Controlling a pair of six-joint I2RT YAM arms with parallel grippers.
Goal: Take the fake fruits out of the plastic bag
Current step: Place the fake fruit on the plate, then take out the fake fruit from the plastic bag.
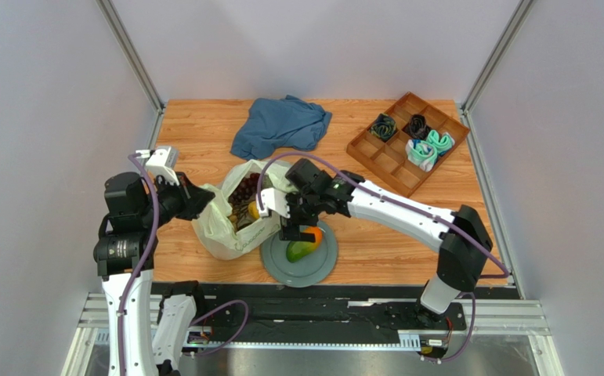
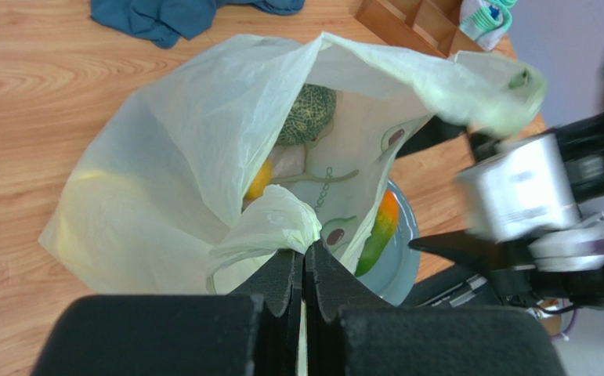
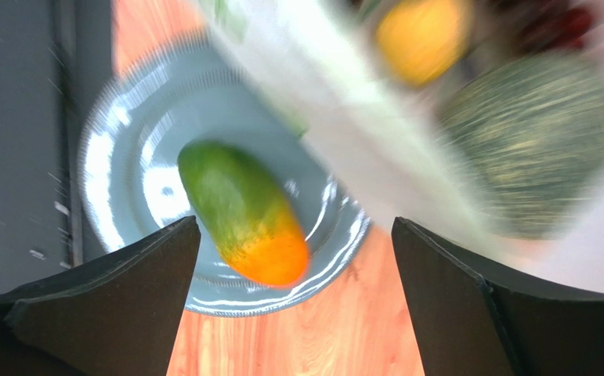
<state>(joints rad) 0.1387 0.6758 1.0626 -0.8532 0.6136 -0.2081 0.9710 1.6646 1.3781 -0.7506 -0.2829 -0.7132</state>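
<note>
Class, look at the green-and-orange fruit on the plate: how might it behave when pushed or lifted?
Its rounded, oblong shape suggests the fruit would probably roll sideways. The plate looks glossy, so it may also slide. Its smooth skin could slip in a grip.

Left arm's folded up on its own side with the left gripper [image 2: 305, 262] pinched tight on a fold of the plastic bag [image 2: 156, 204], right arm's stretched across toward it, right gripper [image 3: 294, 227] aimed down at a slant, fingers spread wide.

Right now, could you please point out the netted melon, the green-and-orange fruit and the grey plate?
netted melon [image 2: 306, 113]: left wrist view, its netted side.
green-and-orange fruit [image 3: 242, 211]: right wrist view, its middle.
grey plate [image 3: 128, 184]: right wrist view, bare left side.
</note>
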